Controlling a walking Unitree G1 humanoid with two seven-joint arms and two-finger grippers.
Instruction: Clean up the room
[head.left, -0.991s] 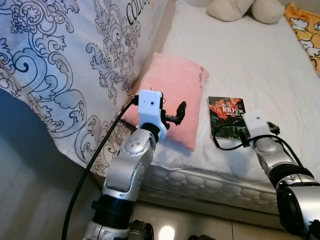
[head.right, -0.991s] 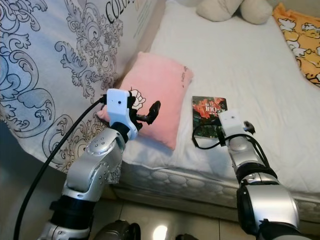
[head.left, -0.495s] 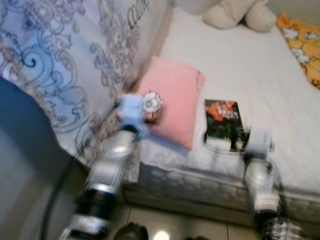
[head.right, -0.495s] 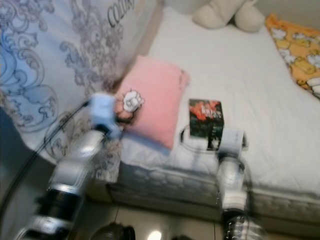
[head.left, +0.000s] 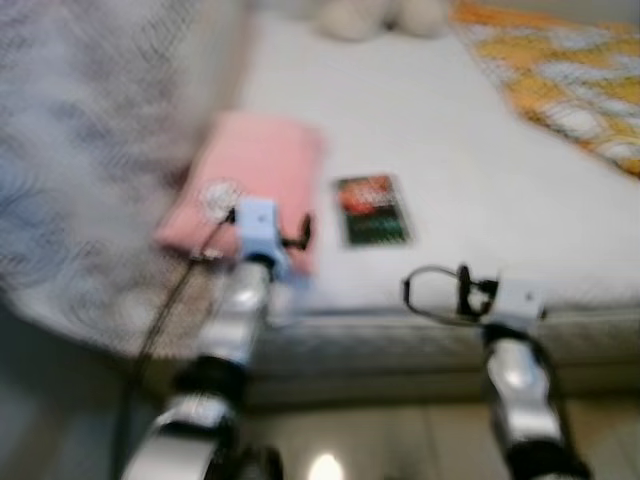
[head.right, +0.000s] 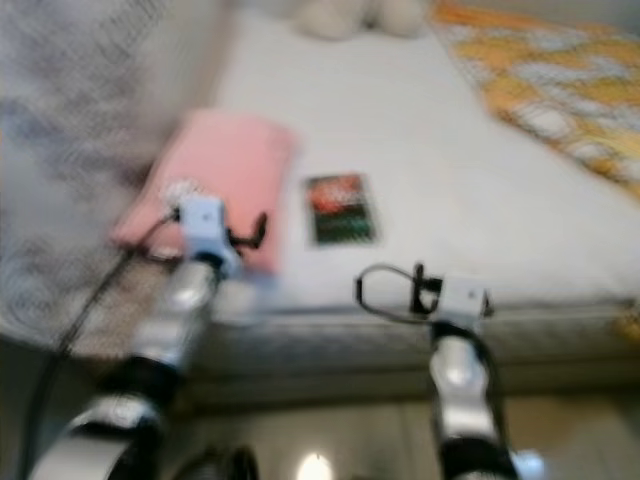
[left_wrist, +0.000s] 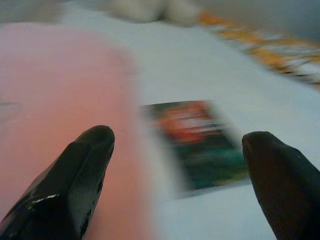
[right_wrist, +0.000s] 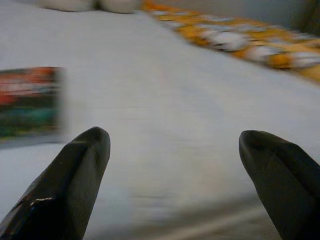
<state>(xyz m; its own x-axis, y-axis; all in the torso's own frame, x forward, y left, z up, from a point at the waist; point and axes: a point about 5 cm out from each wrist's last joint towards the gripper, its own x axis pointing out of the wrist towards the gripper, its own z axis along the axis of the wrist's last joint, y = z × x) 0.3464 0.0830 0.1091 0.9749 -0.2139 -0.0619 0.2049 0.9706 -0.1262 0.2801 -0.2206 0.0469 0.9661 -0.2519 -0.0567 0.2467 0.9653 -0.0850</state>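
The frames are blurred; a book (head.left: 371, 209) lies flat on the white bed (head.left: 480, 150), its long axis running from the near edge toward the far end, just beside a pink pillow (head.left: 255, 178) on the robot's left; the left gripper (left_wrist: 177, 165) hovers over the pillow's near end, fingers spread wide and holding nothing; the right gripper (right_wrist: 175, 170), likewise parted and unladen, sits at the mattress edge, right of the book; an orange blanket (head.left: 560, 80) lies far right.

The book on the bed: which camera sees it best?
The left wrist view: the book lies close and whole, though blurred, beside the pink pillow. Both eye views show it small and blurry on the bed. The right wrist view catches one cropped end.
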